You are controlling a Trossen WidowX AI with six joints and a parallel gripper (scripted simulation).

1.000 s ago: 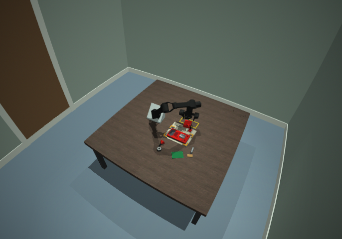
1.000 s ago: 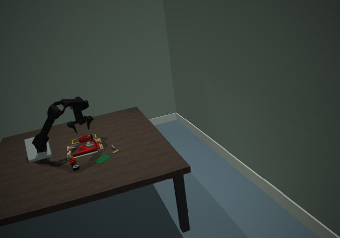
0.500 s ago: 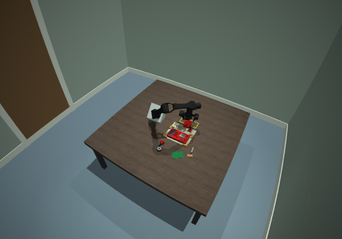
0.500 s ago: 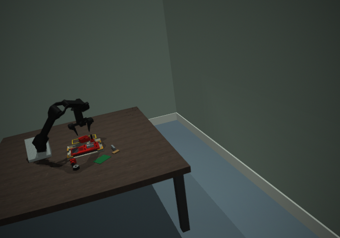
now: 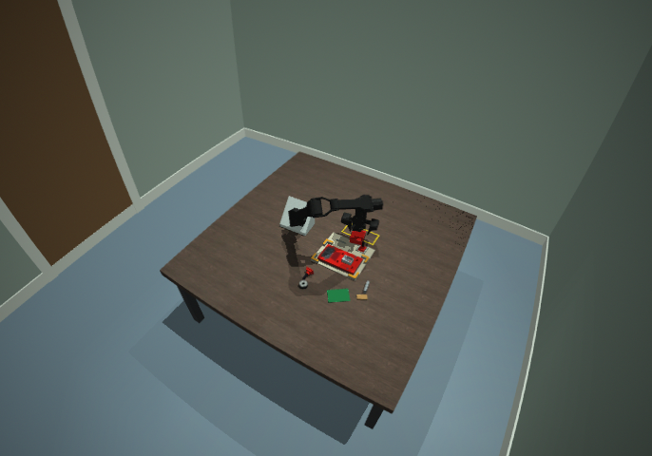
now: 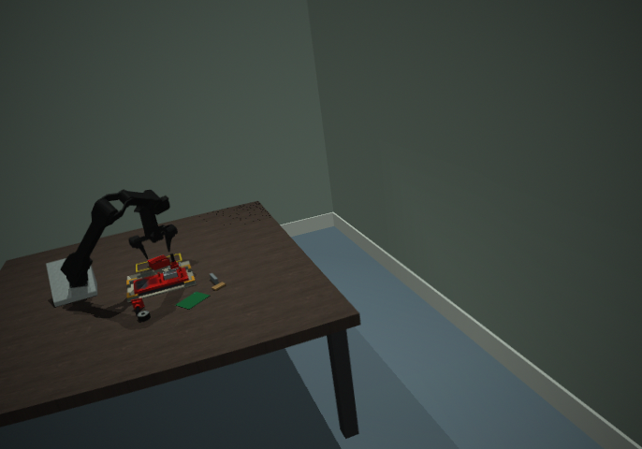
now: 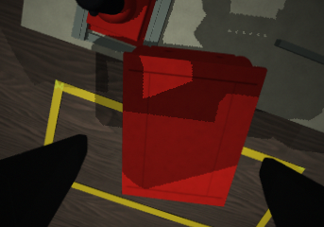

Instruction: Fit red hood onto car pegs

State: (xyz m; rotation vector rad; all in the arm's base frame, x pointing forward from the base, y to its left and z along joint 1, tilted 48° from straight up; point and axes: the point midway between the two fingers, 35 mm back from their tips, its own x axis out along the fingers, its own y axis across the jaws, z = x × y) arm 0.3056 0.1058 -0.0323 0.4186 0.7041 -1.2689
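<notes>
The red hood lies roof up across the yellow outline, its far end at the edge of the pale base plate. My gripper is open and empty above the hood. In the wrist view one finger is on each side of it, with a gap on both sides. The red chassis sits in the jig with orange corners, and the grey engine block is on its deck. The pegs are too small to make out.
A red part with a black knob stands beside the hood's far end. A grey wheel, green card, silver piece and orange block lie on the chassis's other side.
</notes>
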